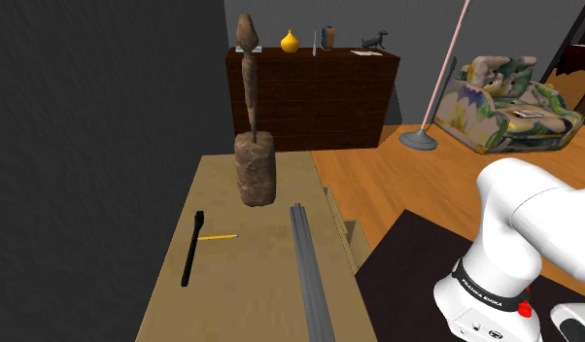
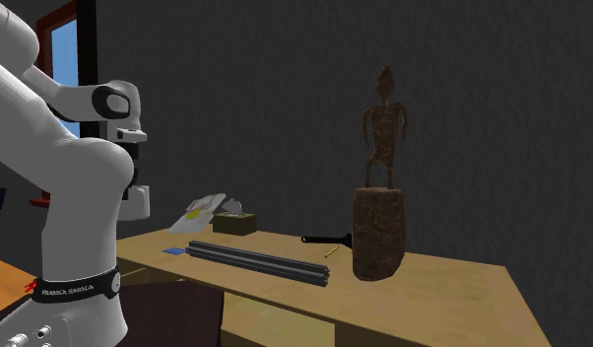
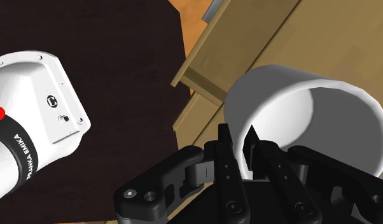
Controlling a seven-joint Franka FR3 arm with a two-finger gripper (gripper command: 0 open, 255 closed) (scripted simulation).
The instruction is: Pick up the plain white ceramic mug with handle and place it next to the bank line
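In the wrist view the gripper (image 3: pixel 238 135) is almost closed. Its two black fingers (image 3: pixel 225 153) pinch the side wall of the white mug (image 3: pixel 298 111), one finger outside the wall and one inside the rim, so the mug is held. The open mouth of the mug faces that camera and we cannot make out its handle. Past the mug we see the light wooden table (image 3: pixel 247 44) edge, the dark stand top (image 3: pixel 120 57) and the white arm base (image 3: pixel 31 121). The mug therefore hangs at the near end of the table, close to the stand, not resting on anything we can see.

In the shoulder view the table holds:
- a brown carved statue (image 1: pixel 255 167), upright at the far end
- a black strip (image 1: pixel 191 248) near the left edge, nearer than the statue
- a yellow pencil (image 1: pixel 219 236) just right of the strip
- long grey bars (image 1: pixel 308 277) lying lengthwise to the right of those

The white arm (image 1: pixel 519 243) sits at lower right. Behind the table are a dark dresser (image 1: pixel 315 97) with a yellow vase (image 1: pixel 291 41) on top, a floor lamp (image 1: pixel 434 107) and a patterned sofa (image 1: pixel 509 107).

The second exterior view shows the same statue and grey bars, plus a small olive box (image 2: pixel 233 224) on the table's left part, beside the arm.
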